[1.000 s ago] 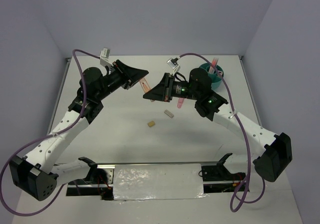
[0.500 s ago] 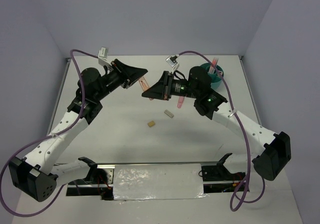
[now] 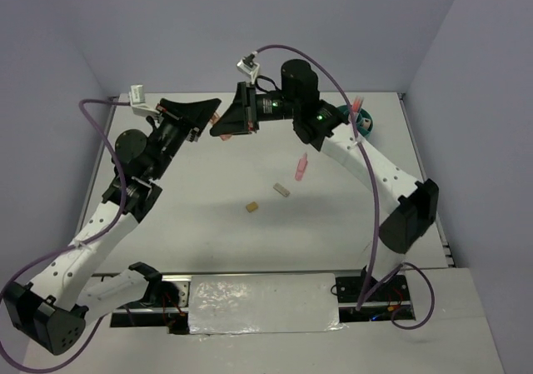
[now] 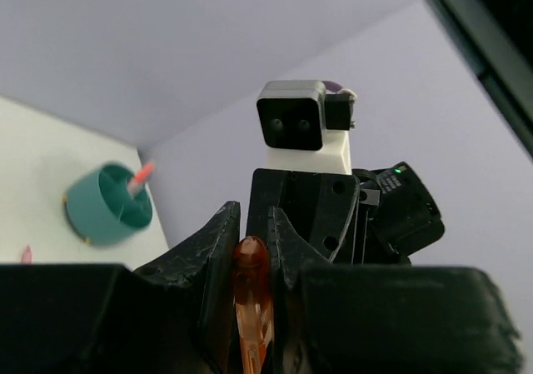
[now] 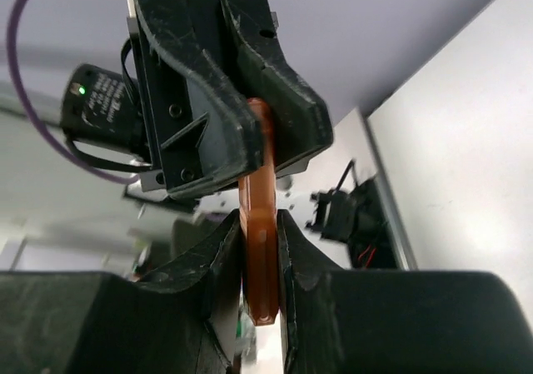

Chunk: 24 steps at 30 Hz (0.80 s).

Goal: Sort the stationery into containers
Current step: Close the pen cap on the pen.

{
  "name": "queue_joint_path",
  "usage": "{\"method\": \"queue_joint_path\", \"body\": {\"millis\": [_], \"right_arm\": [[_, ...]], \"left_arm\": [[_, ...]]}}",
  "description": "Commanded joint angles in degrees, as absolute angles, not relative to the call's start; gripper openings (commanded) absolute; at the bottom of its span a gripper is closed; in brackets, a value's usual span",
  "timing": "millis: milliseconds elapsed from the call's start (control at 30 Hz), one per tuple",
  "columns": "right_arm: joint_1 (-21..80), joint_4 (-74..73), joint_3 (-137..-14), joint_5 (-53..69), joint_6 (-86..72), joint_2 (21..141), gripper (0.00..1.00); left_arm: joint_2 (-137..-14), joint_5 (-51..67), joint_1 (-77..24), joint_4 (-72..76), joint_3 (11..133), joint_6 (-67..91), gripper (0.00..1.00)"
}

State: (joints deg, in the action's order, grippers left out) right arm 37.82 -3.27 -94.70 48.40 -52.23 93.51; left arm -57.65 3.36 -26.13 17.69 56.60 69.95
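Orange pen [image 4: 251,307]: in mid-air over far part of table [image 3: 200,224], pinched at both ends. Left gripper [image 4: 250,224]: jaws nearly closed, clamping one end. Right gripper [image 5: 259,224]: jaws narrow, clamping other end. Teal cup [image 4: 108,205]: far right corner, pink pen [image 4: 141,174] inside. Pink marker [image 3: 301,167], grey block [image 3: 282,190], tan block [image 3: 251,208]: loose mid-table.

The left arm [image 3: 100,224] and right arm [image 3: 375,170] have white links and black joints. A purple cable [image 3: 96,102] trails along each. The left gripper [image 4: 251,217] and right gripper [image 5: 258,222] are black and wedge-fingered, dotted with small screws [image 5: 175,109]. A green light [image 4: 398,171] glows right of centre in the left wrist view.
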Motion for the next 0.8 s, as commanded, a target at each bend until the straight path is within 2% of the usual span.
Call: {"method": "queue_joint_path", "body": {"millis": [0,133,300,500,700,767], "right_arm": [[34.02,2.84,-111.85,36.38,-51.42,102.18,0.0],[33.75,0.97,-120.4,36.82,-52.29,106.7,0.0],[33.93,4.48,-113.83,37.97,-53.09,104.6,0.0],[33.49,10.01,-96.35,42.01,-48.96,95.81,0.0],[30.59,19.59,-75.8,46.66,-49.21,86.14,0.0],[29.8,18.47,-73.57,46.32,-47.91,83.24,0.0]], "left_arm": [[-53.98,19.16,-34.71,9.23,49.68,66.18,0.0],[-50.63,17.14,-36.47,6.69,46.32,65.65,0.0],[-50.01,15.82,-36.39,2.47,50.35,61.27,0.0],[-54.4,14.59,-35.25,0.18,60.01,53.19,0.0],[-59.32,22.4,-29.98,4.73,63.46,51.77,0.0],[-60.99,23.81,-28.66,5.62,64.24,51.16,0.0]]}}
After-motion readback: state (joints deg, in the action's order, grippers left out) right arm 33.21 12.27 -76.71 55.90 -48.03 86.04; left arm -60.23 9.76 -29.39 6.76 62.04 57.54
